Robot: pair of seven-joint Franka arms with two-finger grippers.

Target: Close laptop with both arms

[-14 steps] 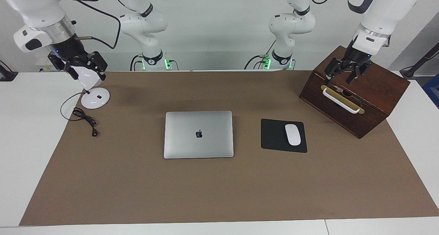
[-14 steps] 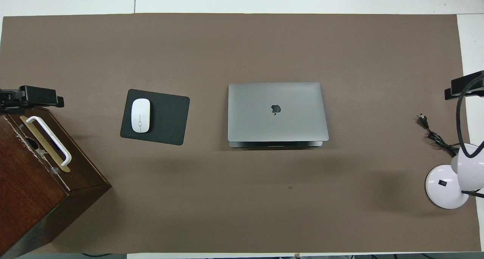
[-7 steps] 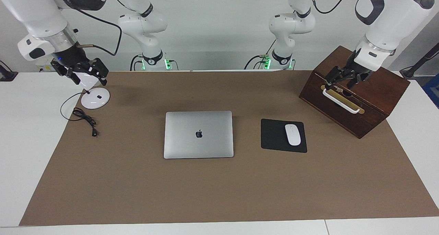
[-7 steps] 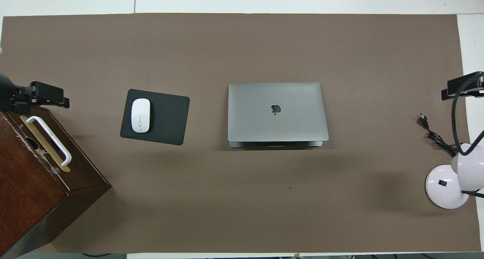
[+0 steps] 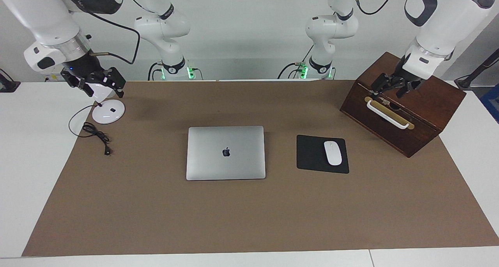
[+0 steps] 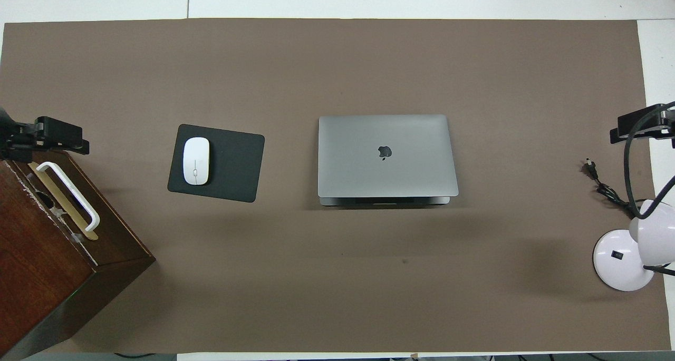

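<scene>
On the brown mat at the counter's middle I see the laptop point(image 5: 225, 152), lid down, beside the mouse pad point(image 5: 312, 154). My left end effector point(image 5: 393, 88) hangs over the wooden box point(image 5: 425, 119), fingers apart and empty. My right end effector point(image 5: 97, 82) hangs over the lamp point(image 5: 108, 112), fingers likewise apart.

light: bright, even | shadows: soft, faint | focus: sharp | glare: none
</scene>
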